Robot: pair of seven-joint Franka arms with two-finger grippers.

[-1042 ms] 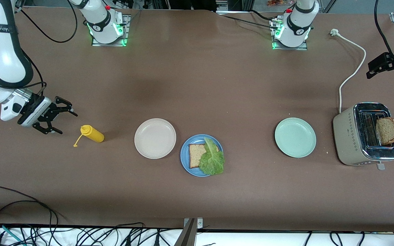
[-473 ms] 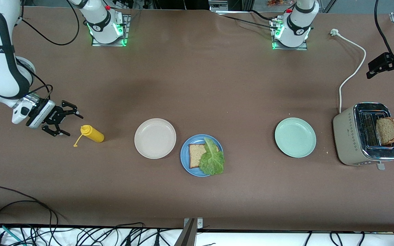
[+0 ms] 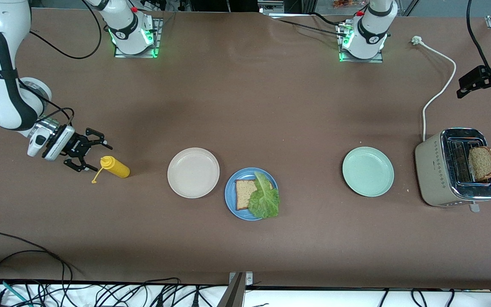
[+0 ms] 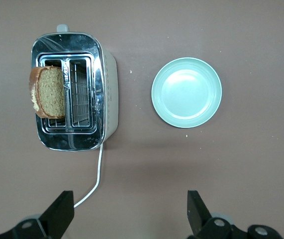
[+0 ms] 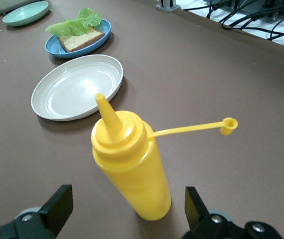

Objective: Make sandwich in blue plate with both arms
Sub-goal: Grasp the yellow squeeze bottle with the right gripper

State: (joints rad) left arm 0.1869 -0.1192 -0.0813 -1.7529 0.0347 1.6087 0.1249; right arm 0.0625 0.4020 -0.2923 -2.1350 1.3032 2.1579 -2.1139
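The right pincer point(image 3: 87, 149) has closed in on the yellow bottle point(image 3: 115, 167), fingers spread either side of it, gripping nothing. The left pincer point(image 3: 472, 81) waits spread above the toaster point(image 3: 441, 170). Sandwich point(image 3: 257, 196), topless, sits on the blue plate point(image 3: 231, 200), well apart from both; sauce likely comes next.

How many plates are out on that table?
3. A beige-white plate stands beside the blue plate holding bread and lettuce; a mint-green plate sits beside the toaster. None seems hidden.
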